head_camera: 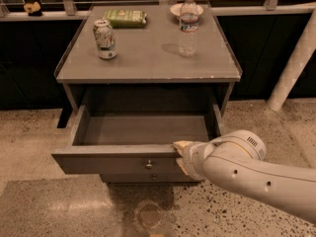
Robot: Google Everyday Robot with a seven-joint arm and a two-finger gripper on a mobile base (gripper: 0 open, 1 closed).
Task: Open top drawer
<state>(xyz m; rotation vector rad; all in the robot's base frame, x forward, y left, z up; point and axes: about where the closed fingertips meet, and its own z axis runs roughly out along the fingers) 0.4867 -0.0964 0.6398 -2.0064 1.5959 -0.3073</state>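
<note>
The top drawer (108,164) of the grey cabinet is pulled well out toward me, and its inside looks bare. Its flat grey front carries a small round knob (148,165) at centre. A second knob (154,177) of a lower drawer shows just beneath. My gripper (180,156) sits at the top edge of the drawer front, right of the knob, with a pale fingertip (180,144) over the rim. The white arm (256,177) comes in from the lower right and hides the drawer front's right end.
On the cabinet top (148,58) stand a soda can (104,38), a clear water bottle (187,26), a green snack bag (126,17) and a bowl (177,9). A white post (296,58) rises at right. The floor is speckled stone.
</note>
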